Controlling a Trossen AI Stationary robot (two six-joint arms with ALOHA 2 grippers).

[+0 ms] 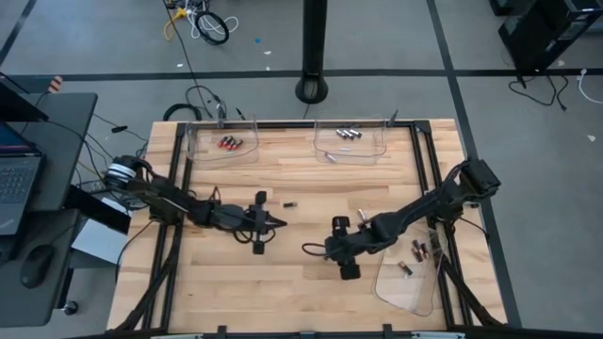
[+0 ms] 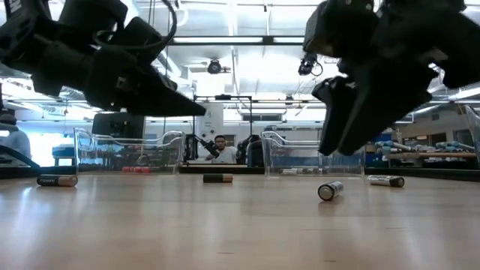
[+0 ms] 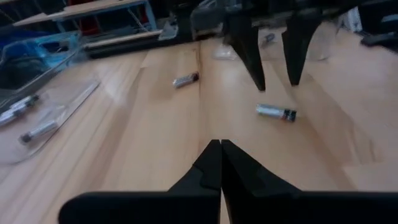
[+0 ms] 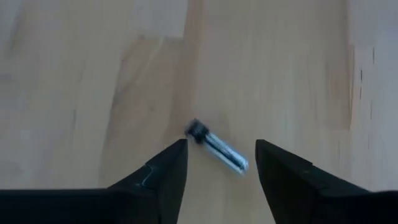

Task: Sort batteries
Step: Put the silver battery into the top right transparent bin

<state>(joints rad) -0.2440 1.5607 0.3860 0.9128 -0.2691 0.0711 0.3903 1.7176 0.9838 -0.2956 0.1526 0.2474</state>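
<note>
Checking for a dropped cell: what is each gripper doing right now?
Left gripper: shut, nothing between its fingertips.
Right gripper: open, holding nothing; a silver-grey battery lies on the table between its fingers.

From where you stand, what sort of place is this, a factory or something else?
Probably a robotics lab or workshop rather than a factory: a wooden table on a dark frame, loose cables on the grey floor, a laptop desk alongside, and workbenches under strip lights behind.

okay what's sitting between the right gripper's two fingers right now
A single silver-grey battery lies on the bare wood table, in the gap ahead of the open right gripper, apparently untouched by either finger. The right wrist view shows it.
</note>
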